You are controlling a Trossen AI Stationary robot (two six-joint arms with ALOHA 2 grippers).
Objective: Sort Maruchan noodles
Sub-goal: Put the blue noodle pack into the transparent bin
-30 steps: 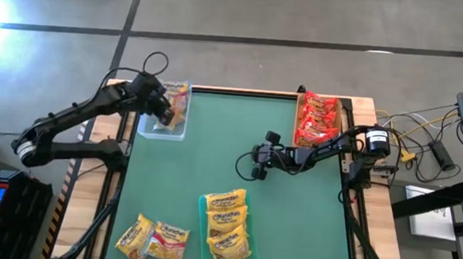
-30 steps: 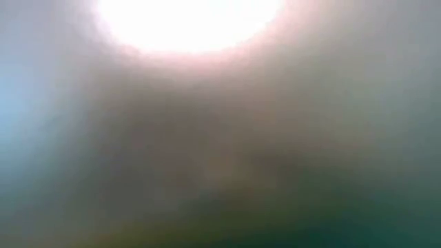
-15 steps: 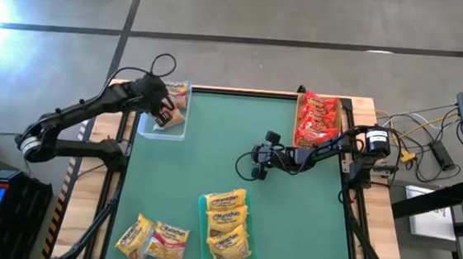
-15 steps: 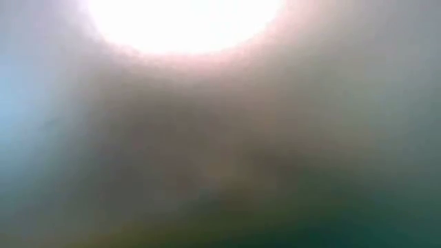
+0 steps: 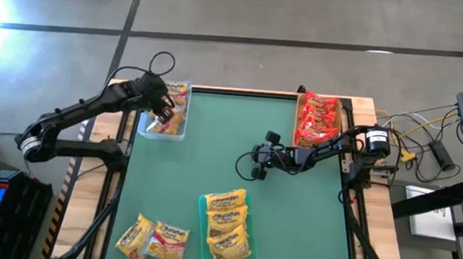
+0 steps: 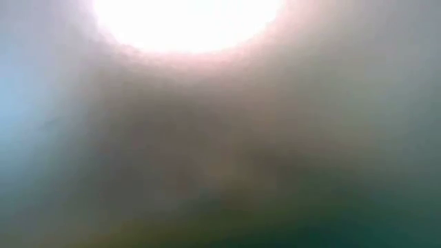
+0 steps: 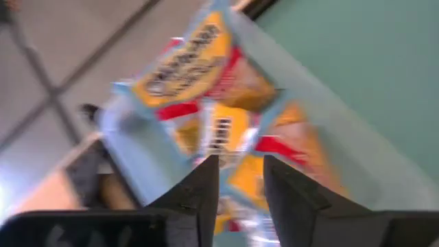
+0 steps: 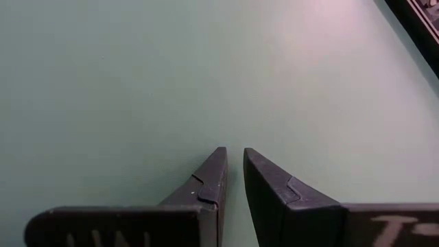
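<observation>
A clear tray (image 5: 142, 129) at the table's far left corner holds orange-and-white Maruchan noodle packets (image 5: 177, 95). My left gripper (image 5: 165, 110) hovers over them, slanting down and open. In the left wrist view the packets (image 7: 185, 62) lie beyond its parted fingers (image 7: 241, 168), and nothing sits between them. Red packets (image 5: 317, 120) fill a tray at the far right. Yellow packets (image 5: 226, 224) lie in a green tray at the near edge. My right gripper (image 5: 255, 161) rests at mid-table, its fingers (image 8: 234, 168) almost together over bare mat.
A few loose packets (image 5: 153, 239) lie at the near left corner. The green mat (image 5: 213, 153) between the trays is bare. Cables and gear (image 5: 429, 145) sit beyond the table's right edge. The low view shows only glare.
My left gripper has stayed above the clear tray, rolled its wrist and parted its fingers. The packet beneath it now lies a little lower in the tray. My right arm has kept still.
</observation>
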